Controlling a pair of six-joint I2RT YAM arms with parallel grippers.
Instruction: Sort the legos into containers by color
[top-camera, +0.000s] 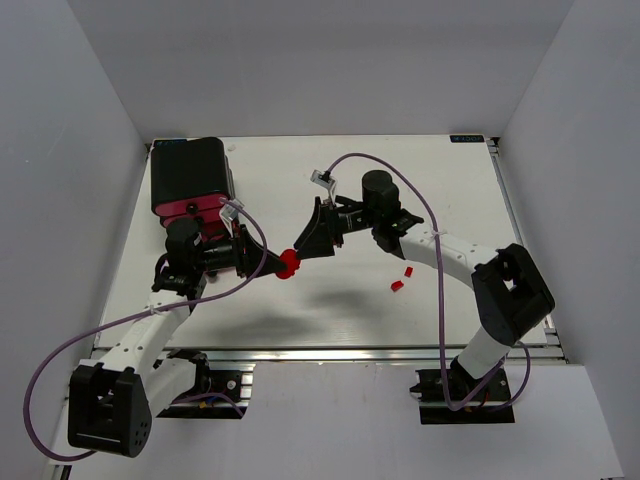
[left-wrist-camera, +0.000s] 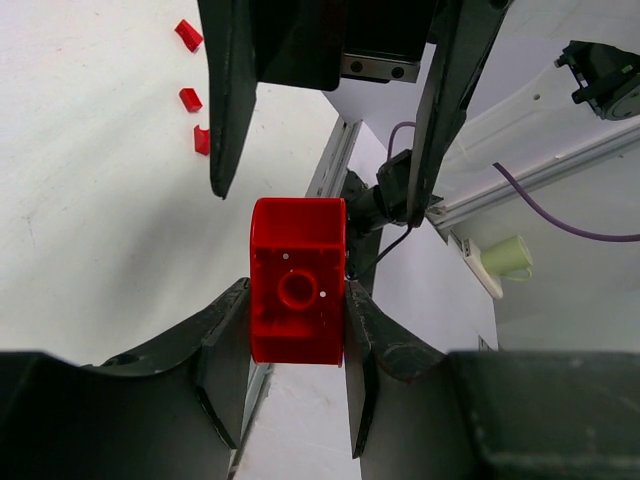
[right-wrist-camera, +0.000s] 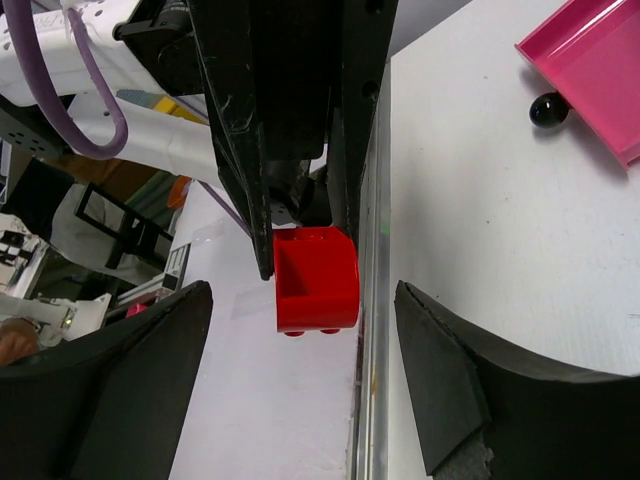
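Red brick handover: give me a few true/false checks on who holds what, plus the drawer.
1. The left gripper is clamped on the red brick. True.
2. The right gripper is also closed on it. False: its jaws stand wide open on either side of the brick, not touching it.
3. Smaller red legos lie loose on the table. True.
4. The pink drawer is pushed fully shut. False: it is pulled out, and the right wrist view shows its inside as an open tray.
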